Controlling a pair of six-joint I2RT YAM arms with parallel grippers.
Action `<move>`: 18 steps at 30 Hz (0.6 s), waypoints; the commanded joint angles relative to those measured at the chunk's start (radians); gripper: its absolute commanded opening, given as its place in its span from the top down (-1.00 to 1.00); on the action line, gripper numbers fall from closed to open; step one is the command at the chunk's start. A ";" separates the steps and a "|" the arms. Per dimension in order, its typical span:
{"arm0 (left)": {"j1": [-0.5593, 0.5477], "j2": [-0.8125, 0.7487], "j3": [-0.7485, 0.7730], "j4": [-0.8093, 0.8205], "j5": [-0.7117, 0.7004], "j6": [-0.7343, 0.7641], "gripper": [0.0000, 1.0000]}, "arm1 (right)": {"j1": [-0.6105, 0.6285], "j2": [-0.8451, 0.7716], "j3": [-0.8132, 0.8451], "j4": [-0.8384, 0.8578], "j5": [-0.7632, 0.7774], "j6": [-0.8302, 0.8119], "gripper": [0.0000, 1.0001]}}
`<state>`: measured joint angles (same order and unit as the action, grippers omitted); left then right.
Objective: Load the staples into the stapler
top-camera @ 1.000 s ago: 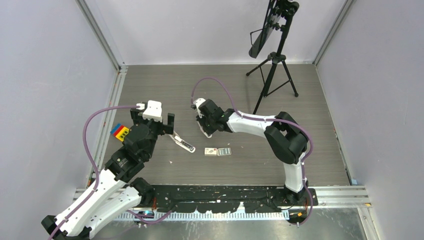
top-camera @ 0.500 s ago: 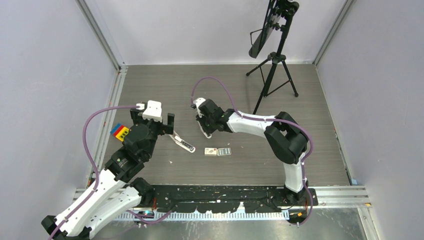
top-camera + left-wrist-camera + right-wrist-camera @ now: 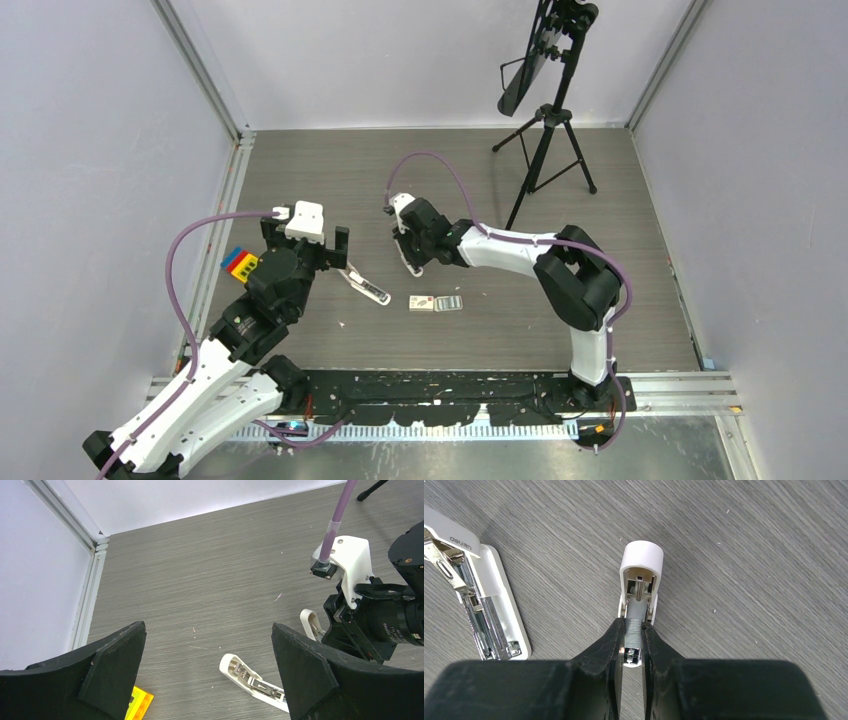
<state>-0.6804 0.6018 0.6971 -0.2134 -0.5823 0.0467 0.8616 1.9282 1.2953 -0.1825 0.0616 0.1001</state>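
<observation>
little has moved since a second ago: the right arm's elbow has drifted slightly outward and its wrist has edged a touch farther from the bases, while the left arm has not shifted.

the right gripper [image 3: 634, 640] is clamped on the staples [image 3: 634, 628], a short silvery-grey strip pinched between its fingers. the strip hangs directly over the open shorter white stapler [image 3: 641, 560], and whether it touches that channel cannot be told. another stapler [image 3: 494, 605] lies open on the counter [image 3: 300, 170] just beside, its silver channel facing up. the staple box [image 3: 435, 302] sits near it, closer to the bases.

the main risk seems to be that the strip drops into the shorter stapler beneath it instead of the longer one. a narrow pinch on such a thin strip could also let it twist or snap on contact with a channel wall.

the right arm reaches far across the middle, wrist pitched down, fingers pointing at the counter. the left arm is bent, and its left gripper [image 3: 207, 630] hovers above the other stapler's near end, fingers wide apart and holding nothing.
</observation>
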 commanded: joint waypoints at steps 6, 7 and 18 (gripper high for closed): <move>-0.002 -0.013 0.001 0.060 0.004 0.007 -0.98 | -0.006 -0.047 -0.010 0.058 -0.005 0.032 0.67; -0.001 -0.013 0.002 0.060 0.005 0.007 -0.98 | -0.007 -0.044 -0.011 0.058 -0.008 0.034 0.67; -0.001 -0.013 0.001 0.060 0.006 0.006 -0.98 | -0.018 -0.022 -0.023 0.064 -0.016 0.046 0.67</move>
<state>-0.6804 0.6014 0.6968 -0.2134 -0.5819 0.0463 0.8509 1.9240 1.2770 -0.1635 0.0574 0.1310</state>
